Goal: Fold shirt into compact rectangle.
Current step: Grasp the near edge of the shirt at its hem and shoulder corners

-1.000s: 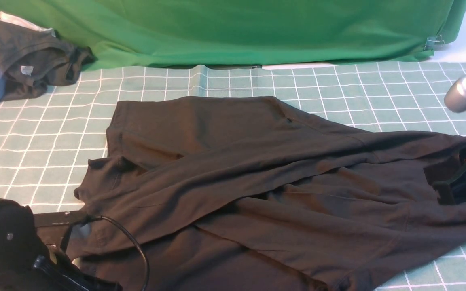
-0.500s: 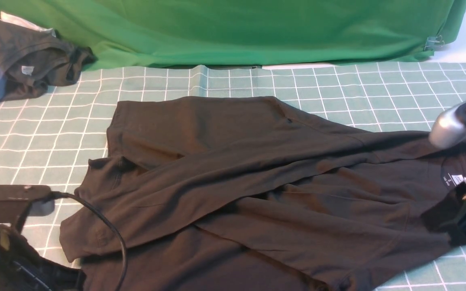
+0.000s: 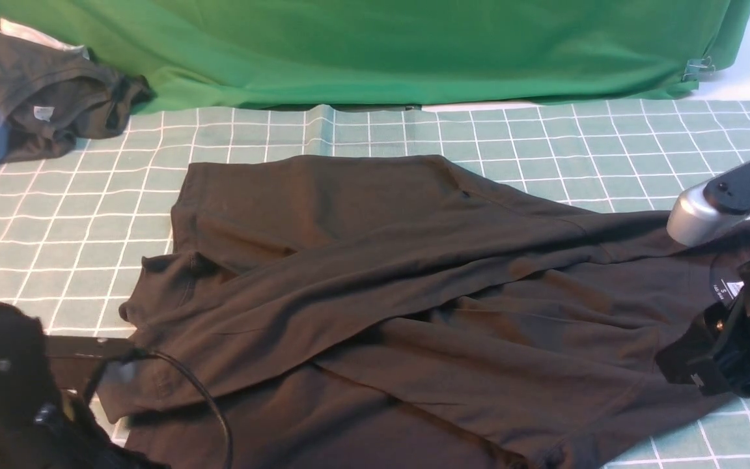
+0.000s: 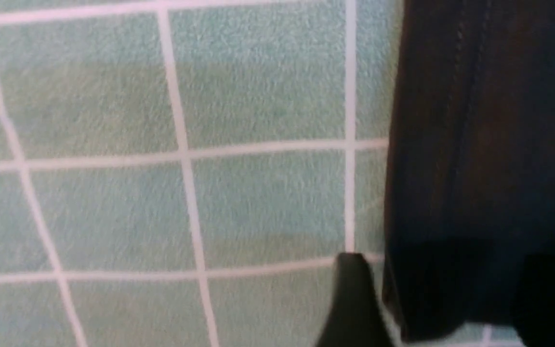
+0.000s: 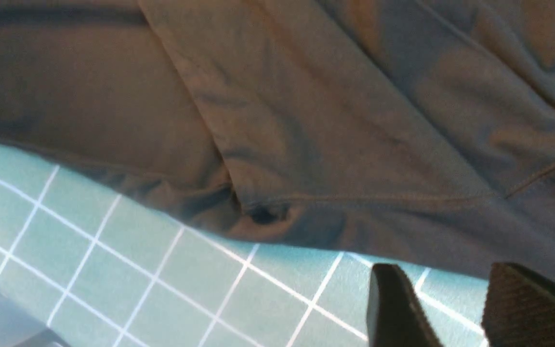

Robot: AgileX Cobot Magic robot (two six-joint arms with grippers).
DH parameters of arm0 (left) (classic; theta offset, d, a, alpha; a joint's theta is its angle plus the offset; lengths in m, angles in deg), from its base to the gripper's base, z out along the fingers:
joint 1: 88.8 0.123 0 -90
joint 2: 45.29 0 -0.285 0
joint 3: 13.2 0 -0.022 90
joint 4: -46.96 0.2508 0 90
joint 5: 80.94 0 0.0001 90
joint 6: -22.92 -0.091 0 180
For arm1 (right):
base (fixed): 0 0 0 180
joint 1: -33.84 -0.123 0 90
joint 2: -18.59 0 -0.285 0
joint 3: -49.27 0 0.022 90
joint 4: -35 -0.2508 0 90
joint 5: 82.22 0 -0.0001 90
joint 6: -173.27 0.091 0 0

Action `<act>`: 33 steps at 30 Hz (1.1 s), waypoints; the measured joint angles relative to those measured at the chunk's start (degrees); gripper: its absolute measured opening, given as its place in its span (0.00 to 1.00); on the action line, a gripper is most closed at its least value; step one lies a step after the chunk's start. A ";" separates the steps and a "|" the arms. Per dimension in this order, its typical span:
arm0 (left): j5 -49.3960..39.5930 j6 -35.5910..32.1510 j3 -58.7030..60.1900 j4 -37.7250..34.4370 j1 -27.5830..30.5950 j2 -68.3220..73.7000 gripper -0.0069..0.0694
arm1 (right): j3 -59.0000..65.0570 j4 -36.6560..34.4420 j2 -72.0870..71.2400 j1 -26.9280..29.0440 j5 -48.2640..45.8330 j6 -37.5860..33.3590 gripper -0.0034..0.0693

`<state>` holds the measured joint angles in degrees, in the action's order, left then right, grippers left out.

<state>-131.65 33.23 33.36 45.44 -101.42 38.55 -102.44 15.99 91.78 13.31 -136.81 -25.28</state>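
Front view: the shirt (image 3: 375, 273) is shown lying half-folded across the checked mat (image 3: 56, 228). The left gripper (image 4: 443, 289) and right gripper (image 5: 443, 279) are seen parted, nothing clamped. Soft, limp cloth is judged best pinched at hem or collar.

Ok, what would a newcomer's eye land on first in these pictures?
The big black shirt sprawls half-folded across the middle of the green checked mat, one flap lying diagonally over it. Behind it, a bright green cloth runs along the far edge, with a heap of dark clothes at far left.
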 joint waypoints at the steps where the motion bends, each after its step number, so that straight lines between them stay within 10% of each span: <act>1: 1.25 -0.06 0.00 -0.06 0.00 1.31 0.70 | 0.00 0.00 0.00 0.00 0.54 0.00 0.41; 8: 1.78 -0.01 -0.51 -0.70 0.00 6.83 0.74 | 0.00 0.00 0.00 0.00 2.28 0.00 0.41; 18: 1.34 -0.71 -0.77 -2.62 0.00 6.48 0.14 | -0.06 0.72 0.17 0.00 2.54 -0.07 0.41; 33: -10.14 0.20 -5.28 4.50 0.00 -10.07 0.10 | -8.52 5.80 4.16 -5.63 -10.74 -5.74 0.28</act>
<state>-141.80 33.43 28.08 49.93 -101.42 28.48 -110.96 21.79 95.95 7.68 -147.55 -31.02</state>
